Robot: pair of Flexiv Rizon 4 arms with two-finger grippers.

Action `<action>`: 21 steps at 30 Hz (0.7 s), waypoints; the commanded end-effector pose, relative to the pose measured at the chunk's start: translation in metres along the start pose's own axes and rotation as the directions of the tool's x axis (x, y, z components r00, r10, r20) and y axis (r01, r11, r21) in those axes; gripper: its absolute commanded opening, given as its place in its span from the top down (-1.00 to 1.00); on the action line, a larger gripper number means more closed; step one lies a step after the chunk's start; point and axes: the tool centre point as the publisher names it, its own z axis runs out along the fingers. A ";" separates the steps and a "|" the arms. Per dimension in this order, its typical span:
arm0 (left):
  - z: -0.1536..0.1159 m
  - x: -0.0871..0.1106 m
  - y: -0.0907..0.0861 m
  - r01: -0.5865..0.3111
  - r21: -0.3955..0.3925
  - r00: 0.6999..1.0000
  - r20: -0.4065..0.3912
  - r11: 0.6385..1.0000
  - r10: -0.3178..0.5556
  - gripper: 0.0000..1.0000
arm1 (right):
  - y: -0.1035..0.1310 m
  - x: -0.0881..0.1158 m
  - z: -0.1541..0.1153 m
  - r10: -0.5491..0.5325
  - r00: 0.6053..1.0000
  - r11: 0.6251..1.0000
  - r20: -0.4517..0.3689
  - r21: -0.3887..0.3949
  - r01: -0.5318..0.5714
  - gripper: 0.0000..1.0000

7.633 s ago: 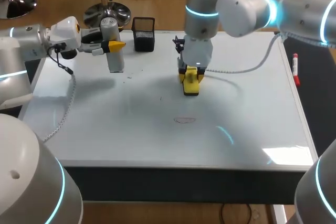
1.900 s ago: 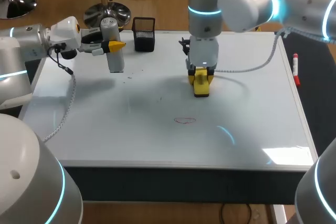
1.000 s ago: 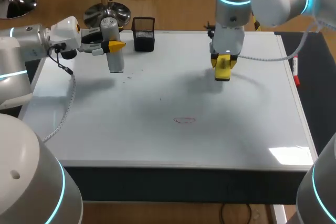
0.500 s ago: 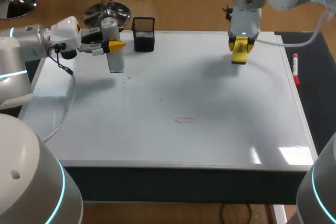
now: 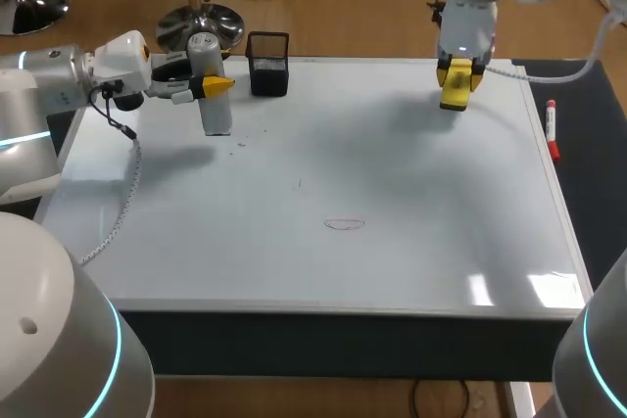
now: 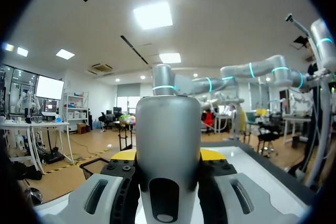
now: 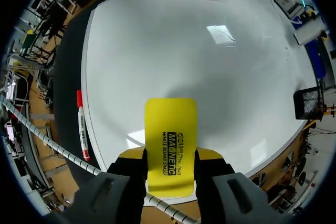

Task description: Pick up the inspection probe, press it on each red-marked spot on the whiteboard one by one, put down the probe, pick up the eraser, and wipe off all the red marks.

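Right now the eraser point(image 5: 455, 91) is clamped in the right claw point(image 5: 457, 73), above the whiteboard point(image 5: 411, 193) near the table's far right corner. The probe point(image 5: 210, 95) is gripped upright by the left claw point(image 5: 217, 86) at the far left corner, beside a black mesh basket point(image 5: 267, 64). Wiping is judged the step in hand. One red mark point(image 5: 343, 224) is seen front-middle; the eraser should be carried there and pressed flat.

The middle of the glossy white whiteboard point(image 5: 411, 193) lies open. Blocking its far edge are a black mesh cup point(image 5: 267, 63), the left gripper point(image 5: 217, 85) clamping a grey cylindrical probe point(image 5: 216, 116), and the right gripper point(image 5: 458, 73) gripping a yellow eraser point(image 5: 455, 95).
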 end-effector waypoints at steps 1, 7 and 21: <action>0.000 0.001 -0.001 -0.002 -0.001 1.000 0.005 1.000 0.002 1.00 | 0.000 0.001 -0.001 -0.002 1.000 1.000 -0.002 0.001 0.002 1.00; 0.000 0.001 -0.001 -0.002 -0.001 1.000 0.005 1.000 0.002 1.00 | 0.000 0.001 -0.001 -0.002 1.000 1.000 -0.002 0.001 0.002 1.00; 0.019 0.024 -0.019 -0.052 -0.018 0.998 -0.036 0.998 0.051 1.00 | 0.000 0.001 -0.001 -0.002 1.000 1.000 -0.002 0.001 0.002 1.00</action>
